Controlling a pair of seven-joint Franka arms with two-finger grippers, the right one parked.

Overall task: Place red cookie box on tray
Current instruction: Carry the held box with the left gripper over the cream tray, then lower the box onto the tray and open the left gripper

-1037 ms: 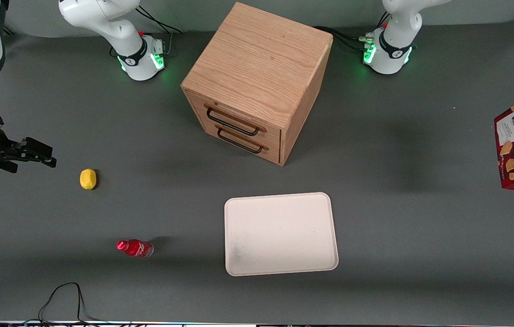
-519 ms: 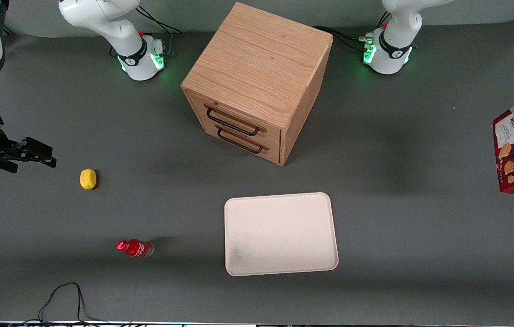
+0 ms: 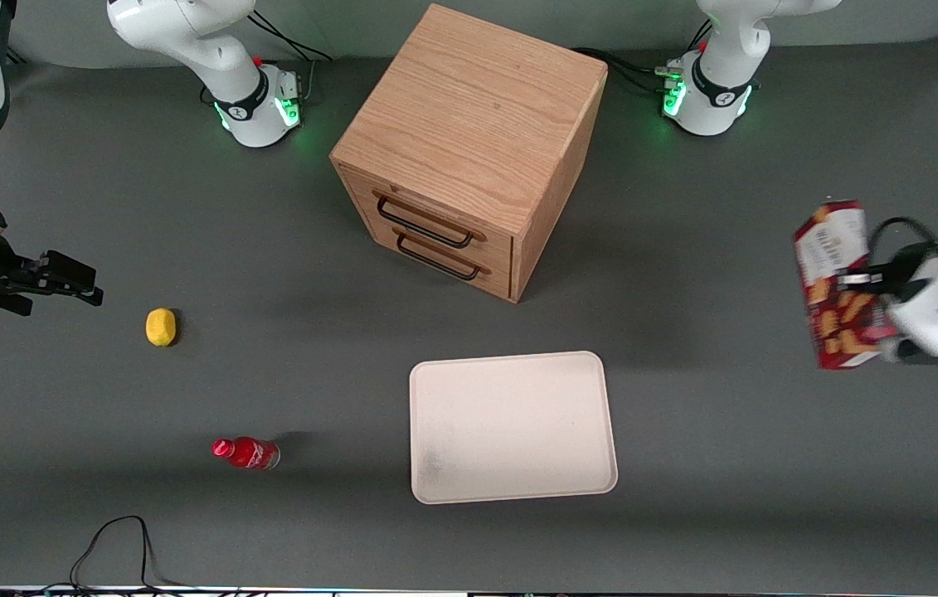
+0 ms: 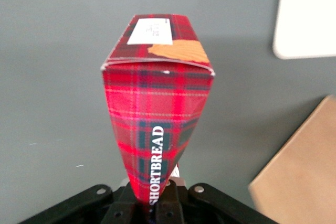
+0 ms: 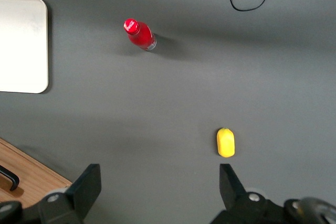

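Since half a second ago, we see the red cookie box (image 3: 838, 286) carried in from the working arm's edge of the table toward the middle, and the arm's white wrist now shows where only a sliver of it did. Our gripper (image 3: 865, 282) is clamped on the box and holds it up off the dark table (image 3: 684, 514), clear of every other thing. In the wrist view the box (image 4: 157, 114) shows red tartan with "SHORTBREAD" in white capitals along its narrow edge, a white label patch and a tan biscuit picture on the face next to it; the black fingers (image 4: 131, 203) pinch its near end. The writing on the white patch is too small for us to read.

From the box, the tray (image 3: 512, 427) lies at about eight o'clock in the front view, well apart and bare. A wooden drawer cabinet (image 3: 469, 149) with two black handles stands at about ten o'clock from the box, farther from the front camera than the tray. Toward the parked arm's end lie a small red bottle (image 3: 246, 453) and a yellow lemon-like object (image 3: 160, 327). A black cable (image 3: 116, 547) loops at the table's near edge.
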